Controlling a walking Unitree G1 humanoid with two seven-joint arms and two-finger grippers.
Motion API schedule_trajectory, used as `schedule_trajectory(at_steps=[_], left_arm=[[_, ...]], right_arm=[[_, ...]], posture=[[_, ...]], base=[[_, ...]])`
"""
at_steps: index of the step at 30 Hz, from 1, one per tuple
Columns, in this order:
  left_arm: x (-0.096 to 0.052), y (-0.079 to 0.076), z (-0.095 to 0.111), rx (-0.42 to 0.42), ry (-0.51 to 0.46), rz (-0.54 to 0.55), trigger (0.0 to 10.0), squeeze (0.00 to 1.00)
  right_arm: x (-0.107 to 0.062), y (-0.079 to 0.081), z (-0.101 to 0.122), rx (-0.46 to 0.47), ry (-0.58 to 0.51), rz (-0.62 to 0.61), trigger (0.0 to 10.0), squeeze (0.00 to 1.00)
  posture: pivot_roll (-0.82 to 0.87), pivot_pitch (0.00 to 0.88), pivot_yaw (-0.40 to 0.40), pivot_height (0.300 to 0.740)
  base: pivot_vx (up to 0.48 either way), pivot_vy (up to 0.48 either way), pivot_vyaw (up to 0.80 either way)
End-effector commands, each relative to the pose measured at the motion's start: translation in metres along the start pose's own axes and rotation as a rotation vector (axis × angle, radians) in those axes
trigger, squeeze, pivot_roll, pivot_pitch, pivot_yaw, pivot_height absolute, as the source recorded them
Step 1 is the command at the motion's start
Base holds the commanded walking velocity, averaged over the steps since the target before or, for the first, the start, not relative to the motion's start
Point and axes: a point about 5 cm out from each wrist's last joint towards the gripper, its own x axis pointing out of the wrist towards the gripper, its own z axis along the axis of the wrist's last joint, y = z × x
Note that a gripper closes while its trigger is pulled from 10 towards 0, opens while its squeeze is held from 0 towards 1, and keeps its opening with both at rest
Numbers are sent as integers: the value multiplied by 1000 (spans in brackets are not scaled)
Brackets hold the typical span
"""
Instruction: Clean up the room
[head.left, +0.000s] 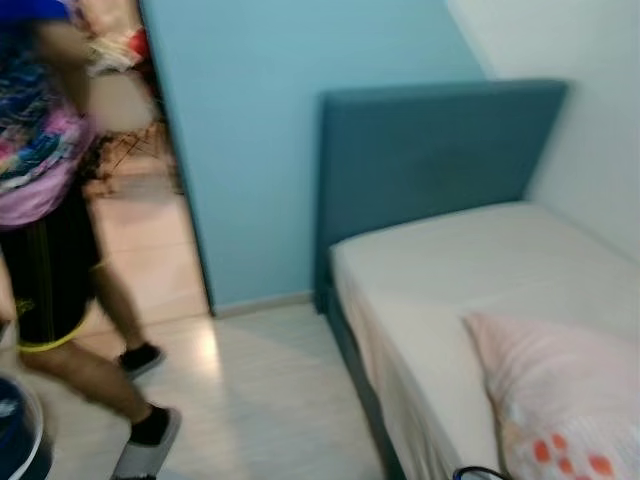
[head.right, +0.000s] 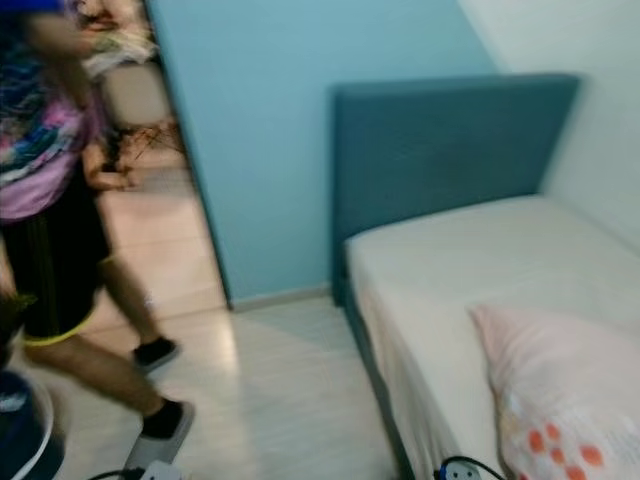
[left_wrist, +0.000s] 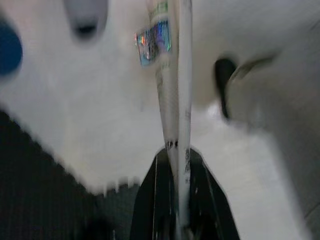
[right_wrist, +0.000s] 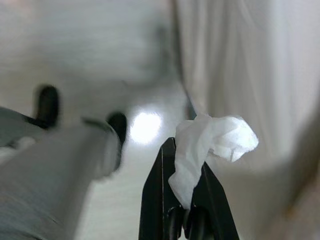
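1. In your head views you face a bedroom corner: a bed with a pale sheet runs from 3 o'clock down to 5 o'clock, and its teal headboard stands at about 1 o'clock against a light blue wall.
2. A pink pillow with orange spots lies on the bed at 4 o'clock, near the mattress edge.
3. A person in a patterned top and black shorts stands at 9 o'clock by the open doorway, with both feet on the pale floor. The figure is blurred.
4. A dark blue bucket with a white handle sits at 7 o'clock.
5. A black cable shows at 5 o'clock, at the foot of the bed side.
6. Your right gripper is clamped on a crumpled white tissue. The tissue bunches up past the fingertips, above the floor and beside the hanging white sheet.
7. Your left gripper has its fingers closed on two thin white rods, one of which bears a small coloured sticker. The rods run straight out between the fingers, over the pale floor.
8. Both wrist views are blurred, and each shows a grey robot leg.
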Motion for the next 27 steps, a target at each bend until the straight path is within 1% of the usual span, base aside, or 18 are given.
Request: schedule_trajectory(at_steps=[1,14,18,27], left_arm=[[0,-1,3,10,-8,-6,10000,0],[1,-1,4,15,-9,-5,10000,0],[2,-8,16,15,-32,-11,10000,0],[2,-8,16,11,-32,-14,10000,0]], right_arm=[[-1,-2,-7,-8,23,-2,10000,0],[-1,-4,-1,-6,1,3,10000,0],[1,-1,6,-34,-6,14,10000,0],[1,1,3,-28,3,18,10000,0]], posture=[[-2,0,-62,740],[0,0,-62,740],[7,0,-61,740],[5,0,-58,740]], base=[[0,0,756],[0,0,756],[0,0,753],[0,0,756]])
